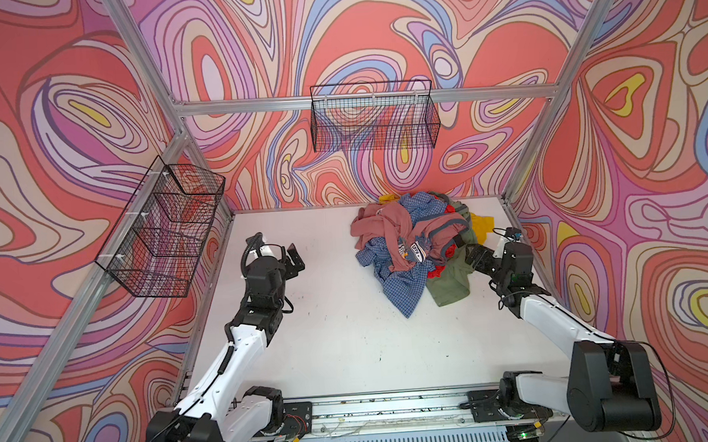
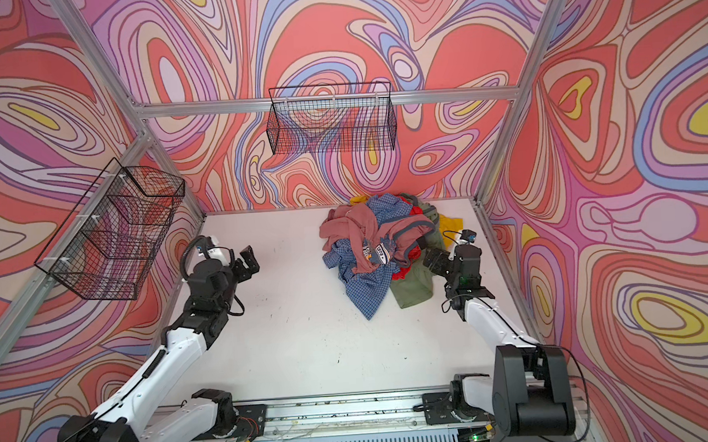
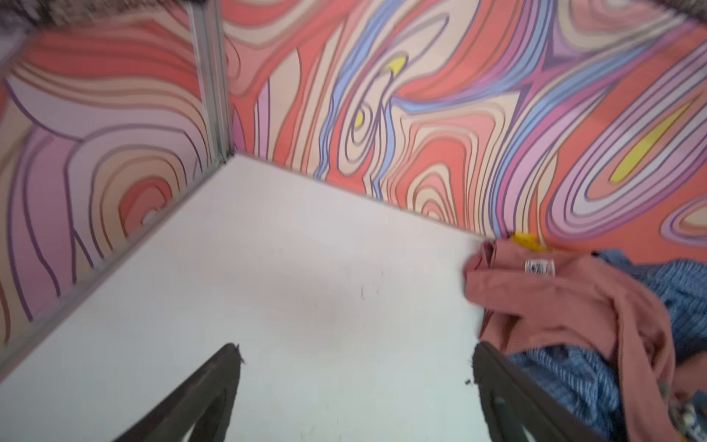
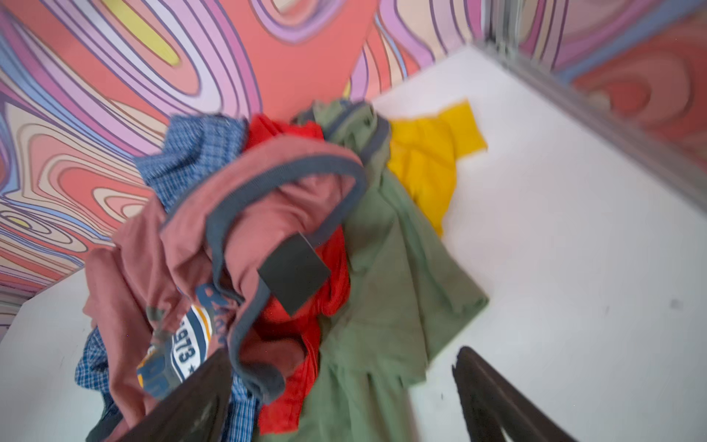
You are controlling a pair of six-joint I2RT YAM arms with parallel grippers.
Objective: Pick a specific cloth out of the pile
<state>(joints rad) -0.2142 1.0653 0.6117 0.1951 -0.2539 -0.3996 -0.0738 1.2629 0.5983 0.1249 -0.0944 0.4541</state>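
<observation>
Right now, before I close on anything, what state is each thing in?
pile: heaped near the far wall
cloth: green, partly buried under the pile, lower part spread on the table
pink top: crumpled on top of the pile
left gripper: open, empty, above the table, away from the pile
right gripper: open, nothing gripped, over the cloth
back basket: empty
side basket: empty

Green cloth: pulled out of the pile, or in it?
In it. The green cloth runs under the red garment and pink top of the pile; one end lies spread on the table.
</observation>
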